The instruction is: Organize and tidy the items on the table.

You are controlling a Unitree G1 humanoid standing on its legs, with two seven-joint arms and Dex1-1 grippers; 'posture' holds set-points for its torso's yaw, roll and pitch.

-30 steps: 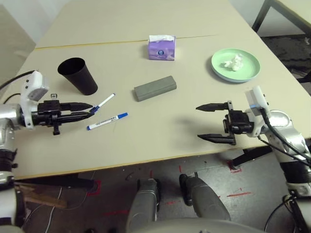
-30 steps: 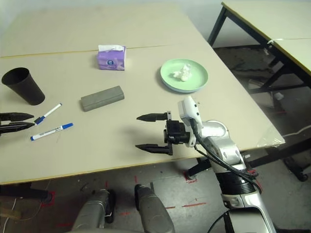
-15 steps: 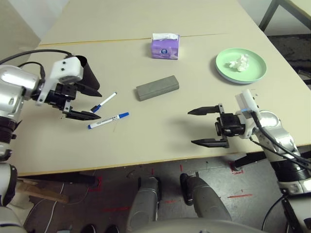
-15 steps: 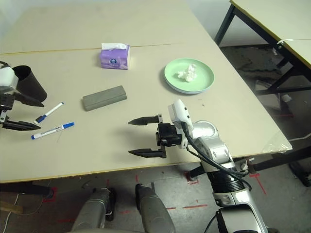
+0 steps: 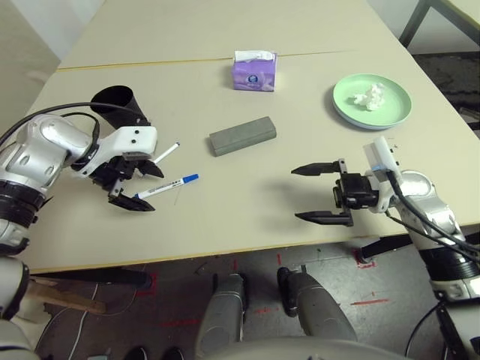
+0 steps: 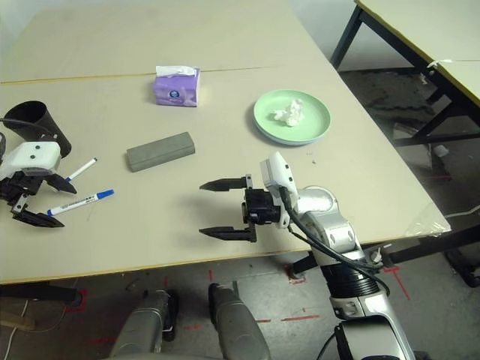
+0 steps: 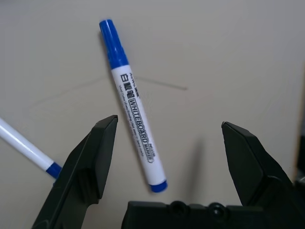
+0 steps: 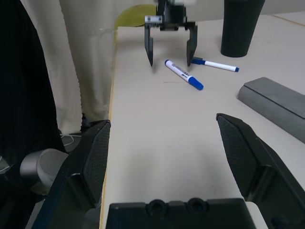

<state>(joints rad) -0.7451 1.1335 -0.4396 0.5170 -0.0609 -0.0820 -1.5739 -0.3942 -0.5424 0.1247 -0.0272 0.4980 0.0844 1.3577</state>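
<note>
Two white markers with blue caps lie at the table's left: the nearer marker (image 5: 166,186) and the farther marker (image 5: 166,152). My left gripper (image 5: 152,191) points down, open, with one finger on each side of the nearer marker's (image 7: 136,124) white end and not touching it. A black cup (image 5: 120,106) stands just behind that arm. The grey glasses case (image 5: 241,136) lies mid-table. A crumpled tissue (image 5: 369,96) sits on the green plate (image 5: 390,114), which rests on a light-blue plate. My right gripper (image 5: 295,195) hangs open and empty near the front edge.
A purple tissue box (image 5: 253,71) stands at the back by the table's seam (image 5: 150,64). Another table's black leg (image 6: 341,34) is at the far right. The table's front edge (image 5: 225,247) runs close under both grippers.
The left gripper has opened wider, swung down from beside the cup and now straddles the nearer marker. The right gripper has hardly moved. The view shifted slightly early on.
</note>
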